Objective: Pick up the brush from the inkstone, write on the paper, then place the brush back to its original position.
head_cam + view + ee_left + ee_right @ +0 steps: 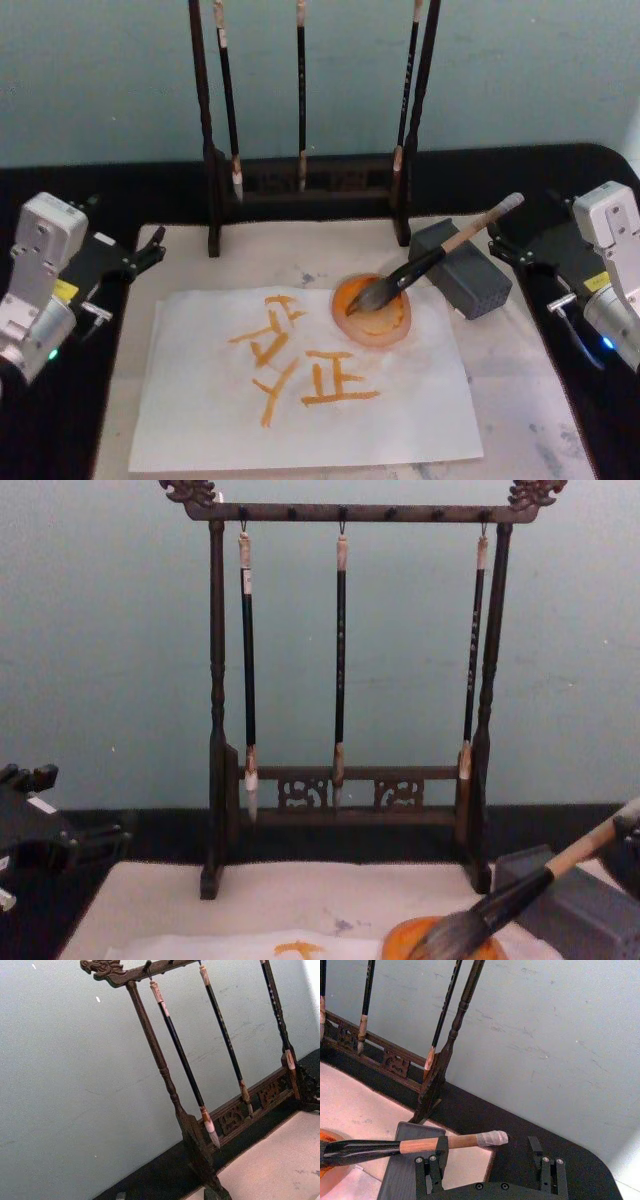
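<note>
Head view: we see the brush (440, 255) propped on the inkstone (470, 275), bristles in the orange dish (372, 312). The right gripper (522, 225) is spread wide and empty to its right. The left gripper (130, 265) sits at left, grip state we cannot tell.

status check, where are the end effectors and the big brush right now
Left end effector parked at left; right end effector open, near handle tip. Thick pale-handled calligraphy brush unheld, bristles in orange dish, handle on grey block. Nothing blocking.

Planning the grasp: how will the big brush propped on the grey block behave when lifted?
The brush looks stiff along its wooden handle, but its bushy bristles would probably flex and drip orange. Round and propped aslant on the grey block, it may roll if nudged.
</note>
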Robot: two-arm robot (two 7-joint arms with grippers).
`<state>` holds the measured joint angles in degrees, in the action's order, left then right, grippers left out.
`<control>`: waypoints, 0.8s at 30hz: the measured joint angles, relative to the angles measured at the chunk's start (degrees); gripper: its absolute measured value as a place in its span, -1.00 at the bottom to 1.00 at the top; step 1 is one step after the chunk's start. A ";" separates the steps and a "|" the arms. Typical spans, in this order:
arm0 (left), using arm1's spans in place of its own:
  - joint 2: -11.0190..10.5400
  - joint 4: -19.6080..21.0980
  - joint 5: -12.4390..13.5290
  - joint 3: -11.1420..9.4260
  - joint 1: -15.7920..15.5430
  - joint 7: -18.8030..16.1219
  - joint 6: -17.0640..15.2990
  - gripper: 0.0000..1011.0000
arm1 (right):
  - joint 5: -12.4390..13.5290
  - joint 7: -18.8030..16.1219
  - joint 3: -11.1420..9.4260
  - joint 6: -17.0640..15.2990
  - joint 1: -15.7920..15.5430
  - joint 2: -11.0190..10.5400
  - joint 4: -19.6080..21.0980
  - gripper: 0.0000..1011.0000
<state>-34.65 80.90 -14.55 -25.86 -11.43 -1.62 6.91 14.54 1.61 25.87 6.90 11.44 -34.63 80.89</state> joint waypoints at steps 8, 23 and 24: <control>0.00 0.00 0.00 0.00 0.00 0.00 0.00 1.00 | 0.00 0.00 0.00 0.00 0.00 -0.01 0.00 0.98; 0.00 0.00 0.00 0.00 0.00 0.00 0.00 1.00 | 0.00 0.01 0.00 0.00 0.00 -0.01 0.00 0.98; 0.00 0.00 0.00 0.00 0.00 0.00 0.00 1.00 | 0.00 0.01 0.00 0.00 0.00 -0.01 0.01 0.98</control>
<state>-34.65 80.90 -14.55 -25.86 -11.43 -1.62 6.91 14.54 1.62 25.86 6.91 11.44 -34.65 80.90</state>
